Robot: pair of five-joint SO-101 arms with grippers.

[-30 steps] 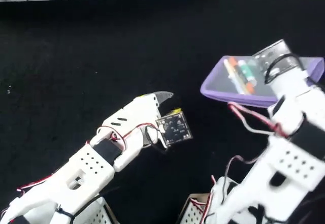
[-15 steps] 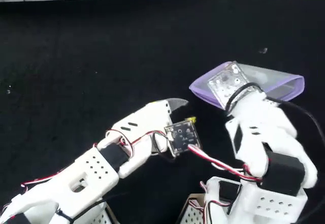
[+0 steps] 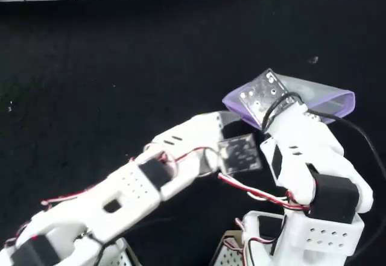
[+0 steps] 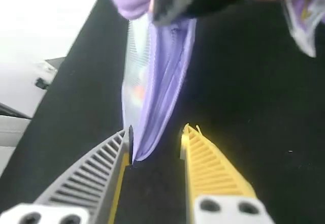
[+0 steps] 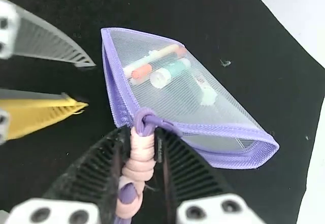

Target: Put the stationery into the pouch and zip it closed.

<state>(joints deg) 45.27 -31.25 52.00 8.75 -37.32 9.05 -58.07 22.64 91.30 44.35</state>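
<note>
Purple mesh pouch [image 3: 329, 97] right of centre in high view, hanging from right gripper above black table [image 3: 108, 67]. Stationery [image 5: 167, 71] visible through mesh, inside: loading looks done. Right gripper [image 5: 142, 128] clenched on zipper pull cord [image 5: 138, 163]. Left gripper [image 4: 156, 130] released, jaws astride pouch corner, not pinching. Zip closure unclear; likely remaining: brace, pull shut.

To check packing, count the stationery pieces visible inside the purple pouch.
4, all inside the pouch: a white pen, an orange-and-white pen, a teal-and-white tube beside it, and a small white piece nearer the pouch's middle. More may be hidden behind them.
</note>
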